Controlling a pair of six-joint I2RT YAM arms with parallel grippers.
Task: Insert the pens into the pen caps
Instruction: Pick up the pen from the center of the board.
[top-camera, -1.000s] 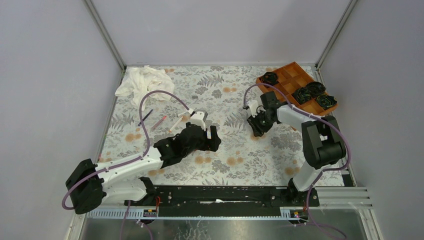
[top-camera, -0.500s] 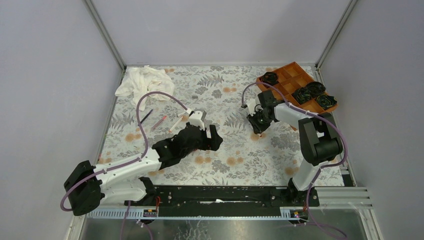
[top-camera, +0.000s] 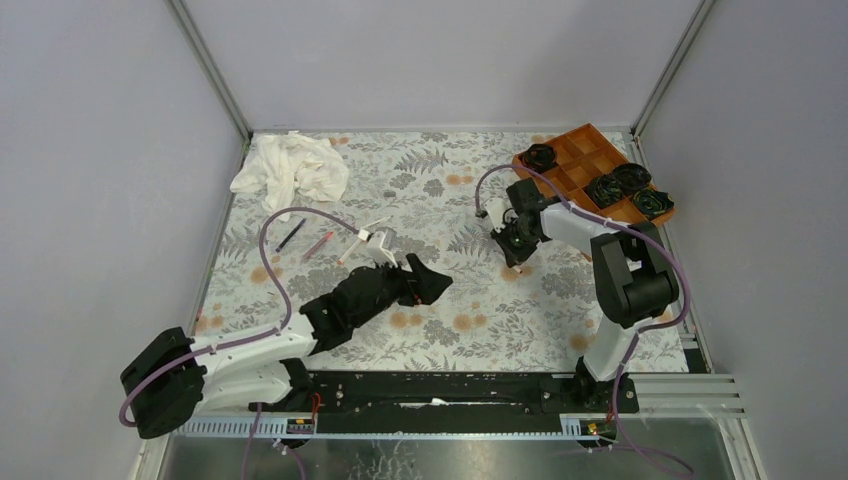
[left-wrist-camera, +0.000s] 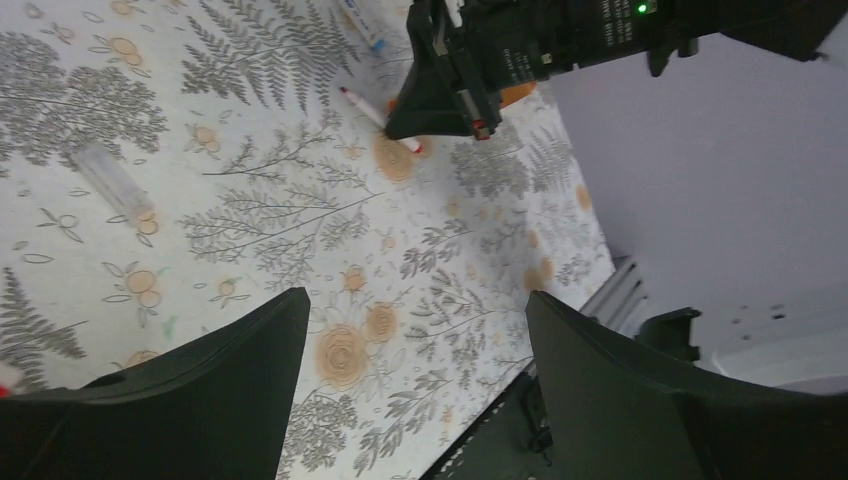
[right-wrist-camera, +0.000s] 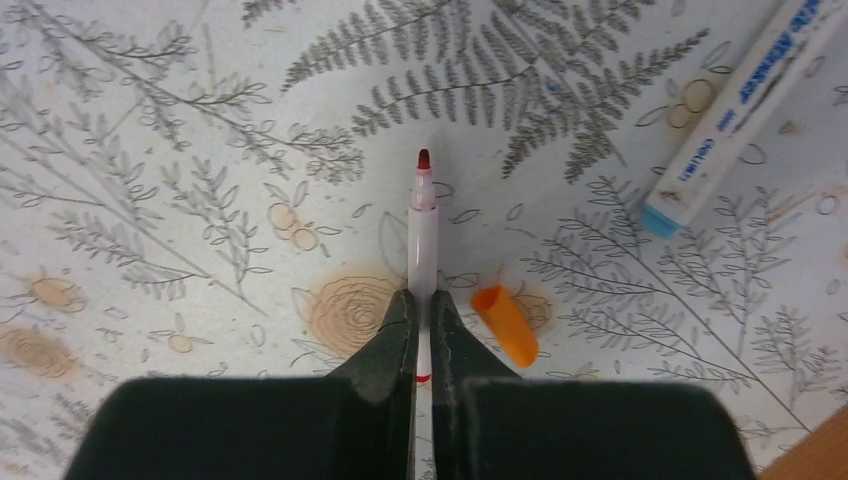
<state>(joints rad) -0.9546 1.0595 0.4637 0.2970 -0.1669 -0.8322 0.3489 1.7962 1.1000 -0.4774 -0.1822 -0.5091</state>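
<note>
My right fingers (right-wrist-camera: 423, 305) pinch the white barrel of a red-tipped pen (right-wrist-camera: 423, 215) lying flat on the bench (right-wrist-camera: 150, 150); an orange cap (right-wrist-camera: 505, 323) lies just beside it. A blue-ended pen (right-wrist-camera: 735, 110) lies farther off. My left fingers (left-wrist-camera: 415, 298) stand spread above the bench.

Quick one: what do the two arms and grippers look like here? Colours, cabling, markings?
The left arm and right arm have white links, bulky black joints and a looping purple cable each. The left gripper and right gripper have matte black tapered fingers. No markings legible.
</note>
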